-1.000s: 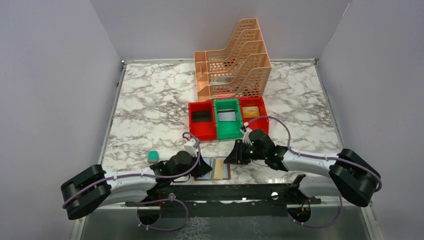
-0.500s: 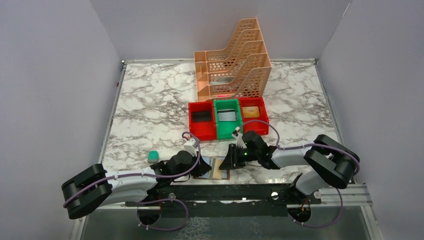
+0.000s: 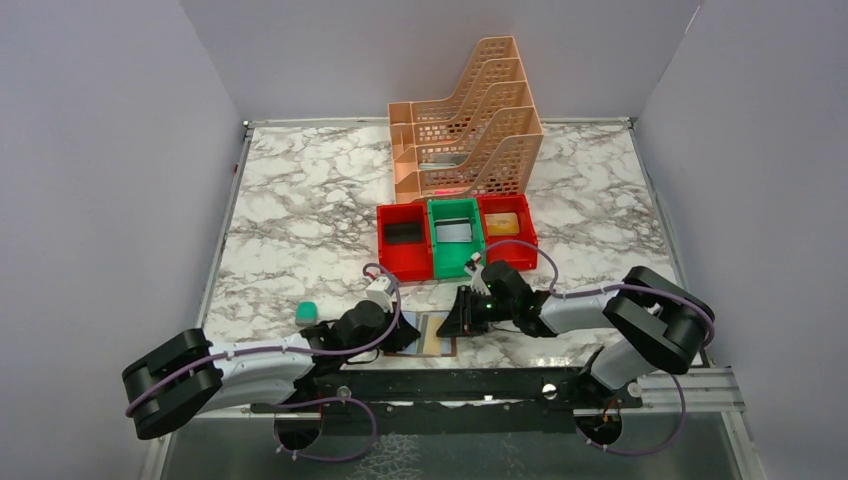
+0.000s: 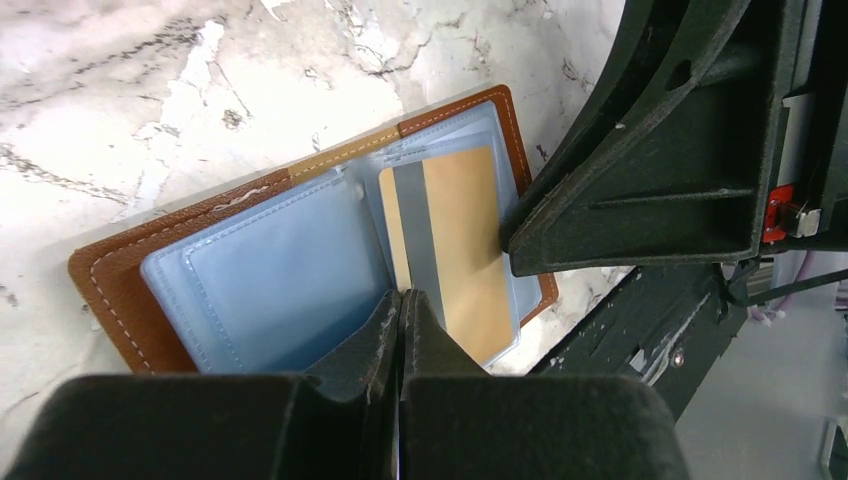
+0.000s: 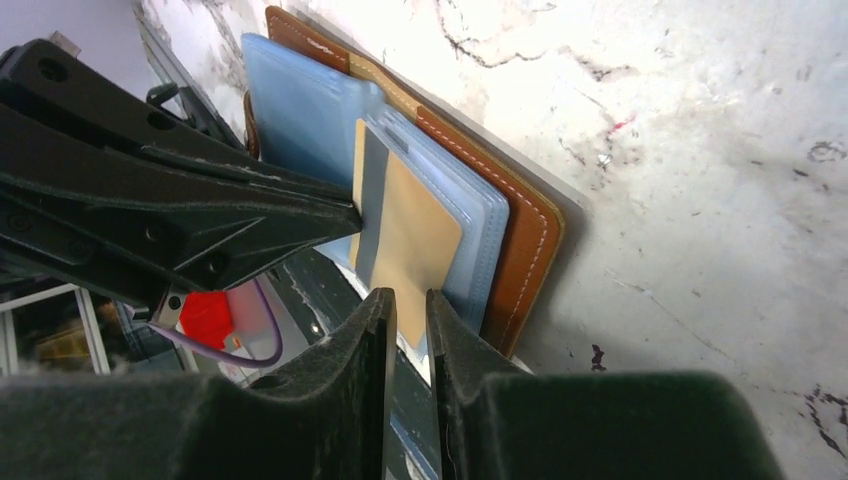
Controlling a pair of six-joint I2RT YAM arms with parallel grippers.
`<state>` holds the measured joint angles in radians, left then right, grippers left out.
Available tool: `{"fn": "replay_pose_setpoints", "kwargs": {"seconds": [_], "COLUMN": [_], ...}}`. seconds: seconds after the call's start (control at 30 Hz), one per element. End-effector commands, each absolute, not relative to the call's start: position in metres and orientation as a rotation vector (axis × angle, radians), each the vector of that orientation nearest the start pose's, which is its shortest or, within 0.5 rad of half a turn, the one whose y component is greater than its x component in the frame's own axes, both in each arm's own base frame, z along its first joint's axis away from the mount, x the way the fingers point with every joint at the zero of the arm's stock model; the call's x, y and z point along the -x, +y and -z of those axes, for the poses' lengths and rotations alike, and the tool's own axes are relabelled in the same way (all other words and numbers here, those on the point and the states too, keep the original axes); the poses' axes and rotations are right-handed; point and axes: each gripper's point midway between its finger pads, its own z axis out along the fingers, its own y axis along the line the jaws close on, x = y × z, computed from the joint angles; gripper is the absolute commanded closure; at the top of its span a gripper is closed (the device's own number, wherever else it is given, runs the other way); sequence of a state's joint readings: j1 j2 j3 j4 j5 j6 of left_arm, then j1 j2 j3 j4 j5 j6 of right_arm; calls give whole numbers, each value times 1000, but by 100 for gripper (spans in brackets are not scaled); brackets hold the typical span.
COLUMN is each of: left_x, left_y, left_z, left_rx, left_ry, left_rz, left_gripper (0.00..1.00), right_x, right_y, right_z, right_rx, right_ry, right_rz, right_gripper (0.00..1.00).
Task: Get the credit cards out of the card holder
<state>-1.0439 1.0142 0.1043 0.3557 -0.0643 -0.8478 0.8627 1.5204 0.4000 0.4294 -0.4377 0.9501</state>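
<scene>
The brown card holder (image 4: 270, 275) lies open at the middle of the bench's (image 3: 300, 200) near edge, blue pockets up, with a tan card (image 4: 455, 250) bearing a grey stripe on its right half. The bench is white marble veined grey, and the walls (image 3: 100, 150) are pale lilac. The left claw (image 4: 400, 305) is closed, its tips on the holder's fold beside the card. The right claw (image 5: 408, 300), its jaws a slit apart, meets the card's outer edge.
</scene>
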Motion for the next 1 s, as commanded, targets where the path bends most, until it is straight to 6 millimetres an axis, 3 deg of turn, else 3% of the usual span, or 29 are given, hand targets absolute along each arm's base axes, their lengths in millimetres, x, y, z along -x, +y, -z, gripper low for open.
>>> {"fn": "replay_pose_setpoints", "kwargs": {"seconds": [0.0, 0.4, 0.97], "left_x": [-133, -139, -143], "left_y": [-243, -232, -219], "left_z": [-30, -30, -32], "left_rx": [-147, -145, -153], "left_ry": [2275, 2283, 2294], "left_rz": [939, 872, 807], "left_gripper": [100, 100, 100], "right_x": [-129, -135, -137], "right_y": [274, 263, 265], "right_z": [33, 42, 40], "right_rx": [31, -13, -1], "right_ry": [2782, 2812, 2813], "right_rz": [-965, -832, -823], "right_gripper": [77, 82, 83]}}
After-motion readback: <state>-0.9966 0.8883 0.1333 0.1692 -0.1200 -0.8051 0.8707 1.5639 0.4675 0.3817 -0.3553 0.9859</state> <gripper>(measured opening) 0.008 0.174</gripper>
